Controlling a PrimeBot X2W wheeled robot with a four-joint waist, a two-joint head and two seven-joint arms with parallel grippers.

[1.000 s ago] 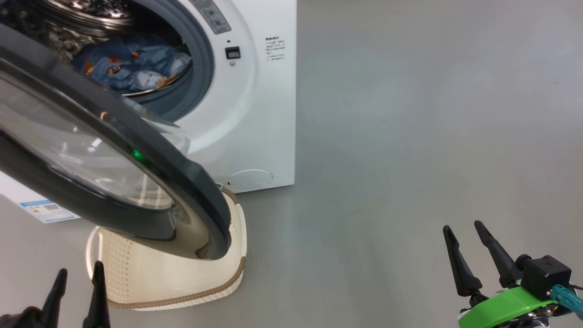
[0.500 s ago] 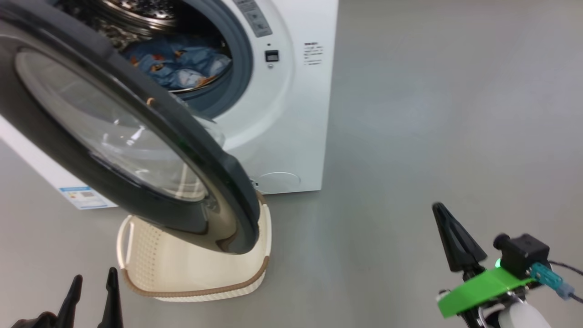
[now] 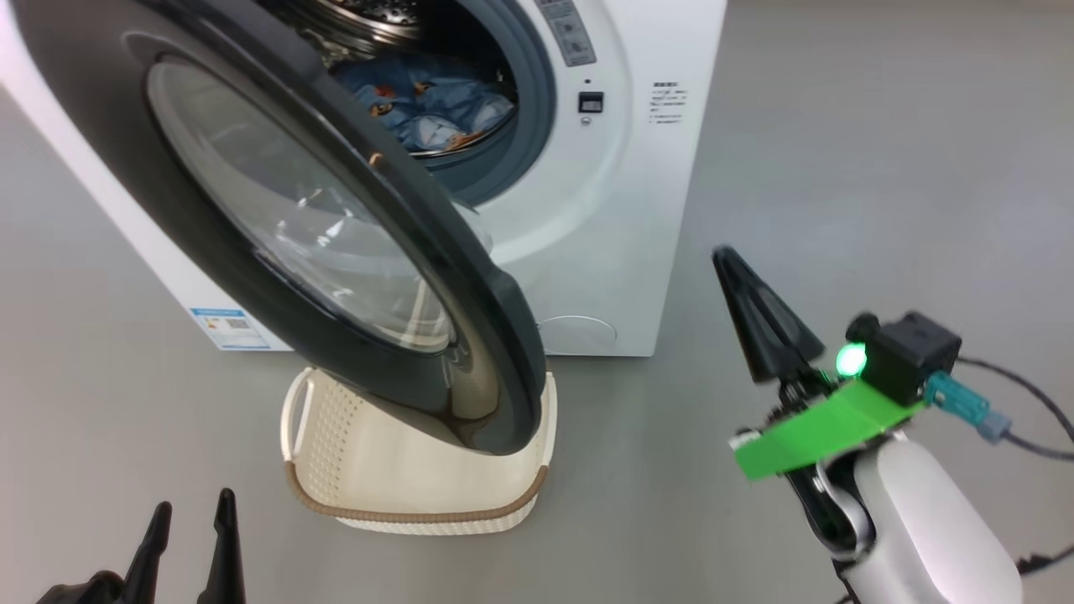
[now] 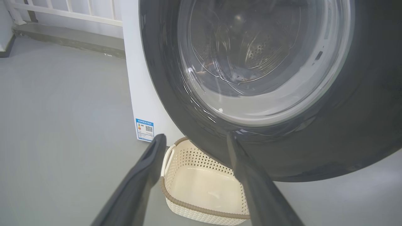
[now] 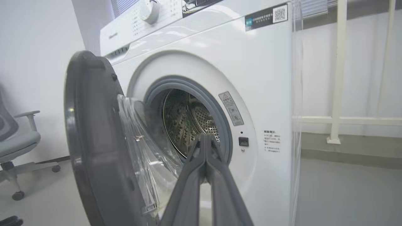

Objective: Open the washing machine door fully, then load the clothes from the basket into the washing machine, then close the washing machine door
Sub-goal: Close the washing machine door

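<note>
The washing machine door covers the far side of the basket and some clothes.

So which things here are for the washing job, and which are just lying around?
For the job:
the washing machine
its open door
the clothes inside the machine
the empty basket below the door

Just lying about:
the office chair
the white railing

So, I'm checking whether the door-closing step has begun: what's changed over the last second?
The right gripper shut its fingers on nothing and rose forward toward the washing machine; the head view also swung. Unchanged: left gripper open and low, washing machine door open above the empty basket, clothes inside.
</note>
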